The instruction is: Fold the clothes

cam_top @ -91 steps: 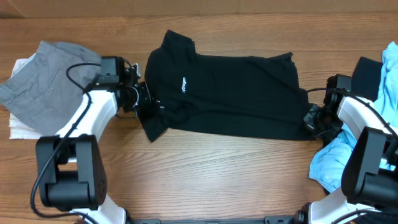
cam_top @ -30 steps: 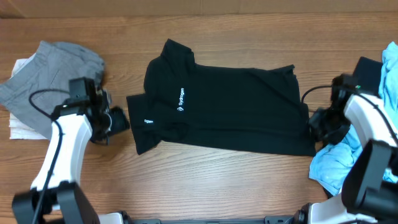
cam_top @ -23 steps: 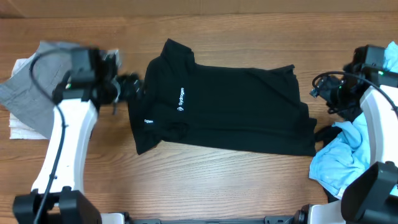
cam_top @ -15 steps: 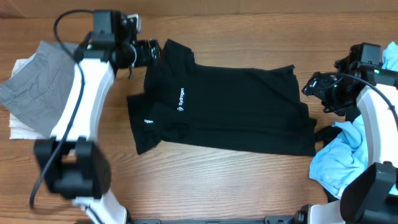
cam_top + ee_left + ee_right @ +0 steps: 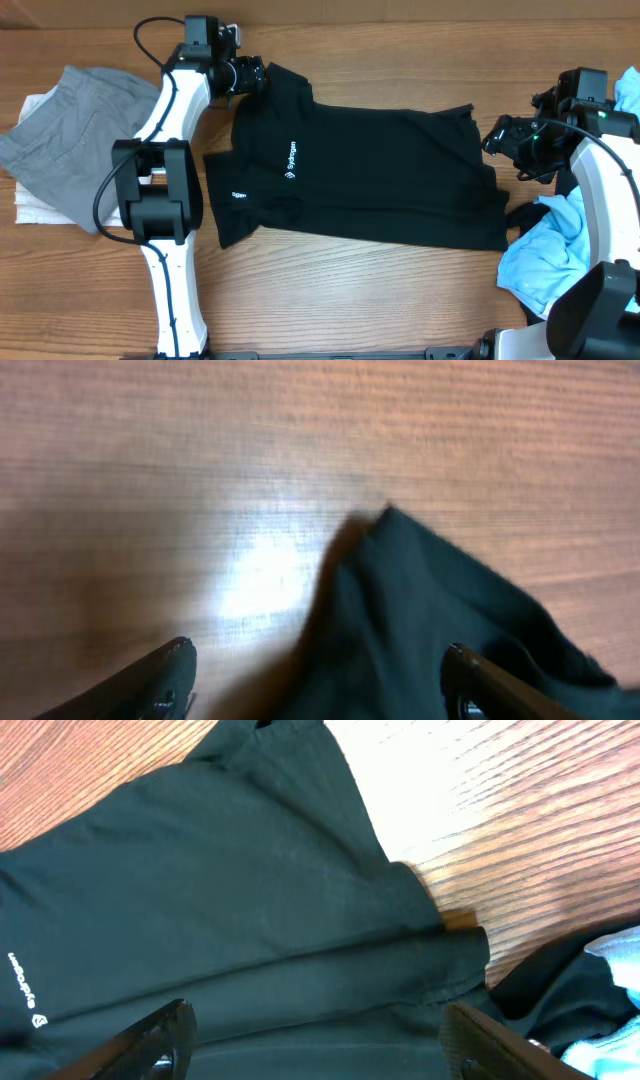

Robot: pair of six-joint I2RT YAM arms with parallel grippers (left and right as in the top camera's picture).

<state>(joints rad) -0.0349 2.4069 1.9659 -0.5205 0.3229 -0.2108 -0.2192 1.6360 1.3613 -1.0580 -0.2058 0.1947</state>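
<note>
One wooden table (glare in patches) under a black shirt

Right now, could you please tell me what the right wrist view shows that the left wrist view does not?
Right wrist only: white lettering on the black shirt and a light blue garment. Left wrist only: one pointed shirt corner beside glare on the wood. Both: the black shirt on the wooden table, seen between the fingers of the open left gripper or right gripper.
</note>
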